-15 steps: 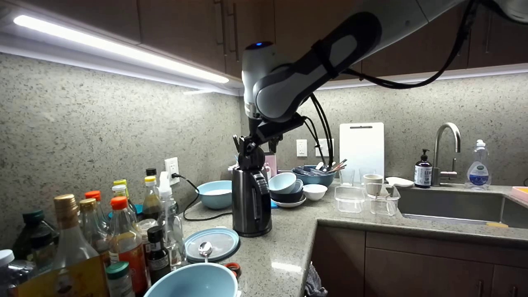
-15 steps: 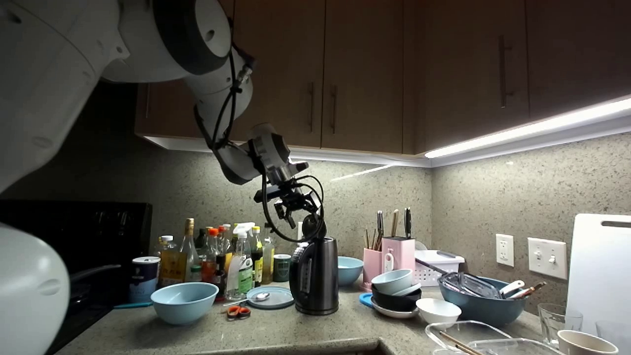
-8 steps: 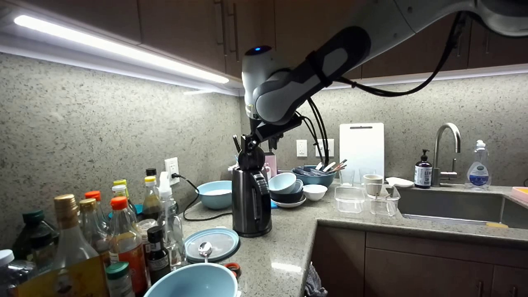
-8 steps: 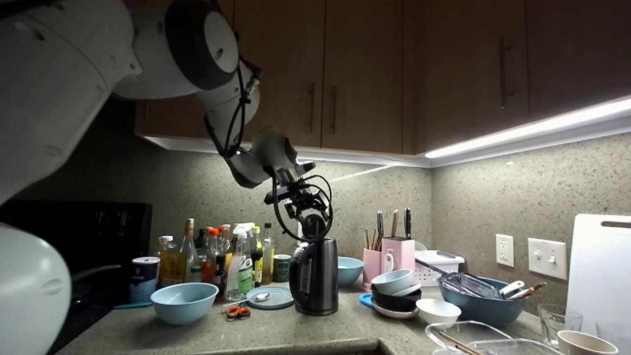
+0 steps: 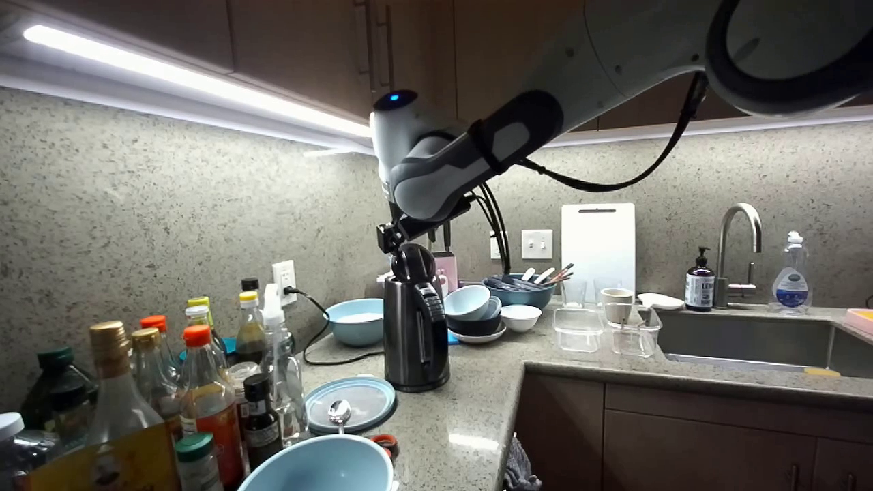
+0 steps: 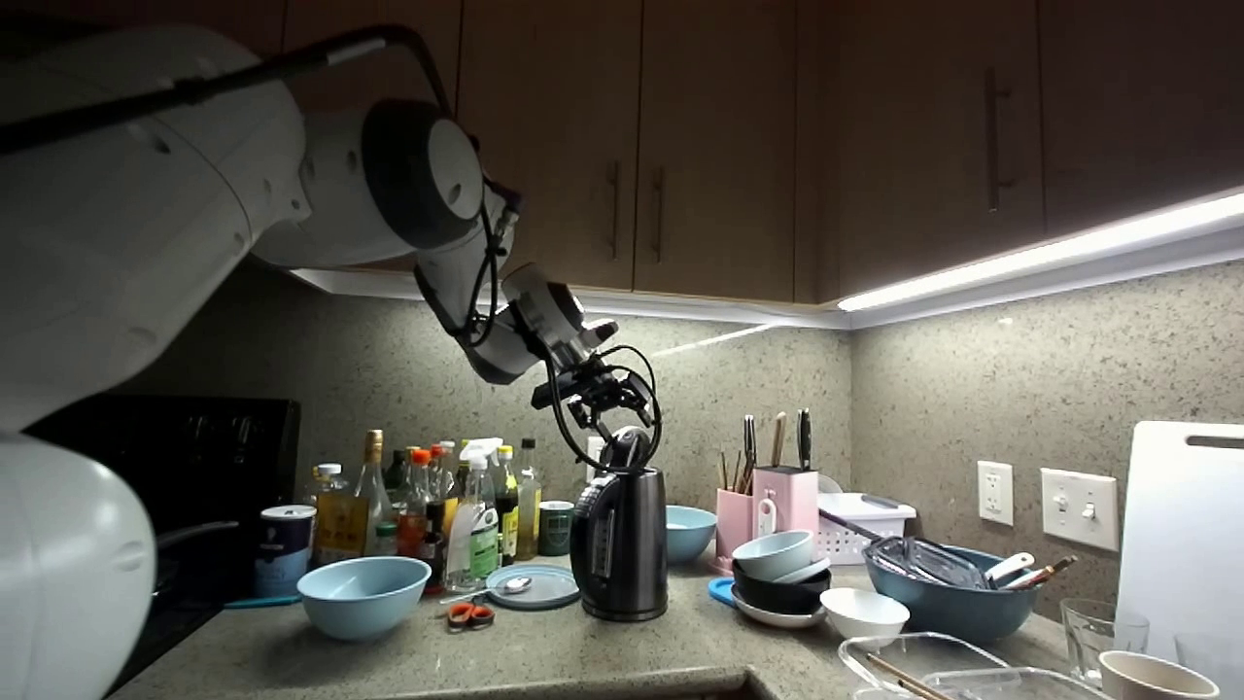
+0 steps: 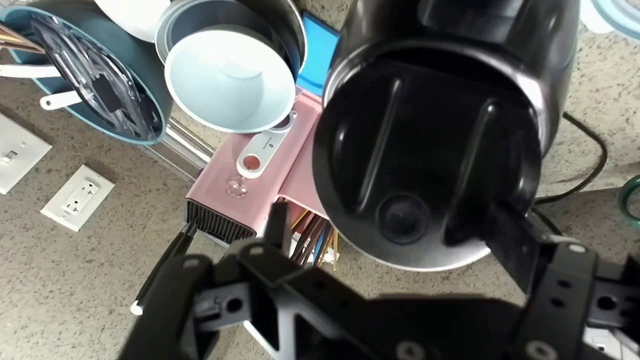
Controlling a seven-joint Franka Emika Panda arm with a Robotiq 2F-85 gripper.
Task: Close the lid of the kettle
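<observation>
Black lid (image 7: 425, 160) to be pushed, not pinched

Raised at the rim of the kettle (image 6: 637, 544) on the table (image 6: 505, 651), the lid is best nudged gently at its upper edge, over the mouth, then pressed until seated. The pincer (image 7: 387, 217) is poised near that edge, fingers (image 7: 515, 245) well apart, contact uncertain; the arm (image 5: 508, 140) is extended overhead, angled downward.

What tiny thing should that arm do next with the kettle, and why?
I'd probably tip the lid gently down onto the kettle: in both exterior views it stands raised above the kettle's top, and in the wrist view one of the open jaws overlaps its edge, though contact is hard to tell.
</observation>
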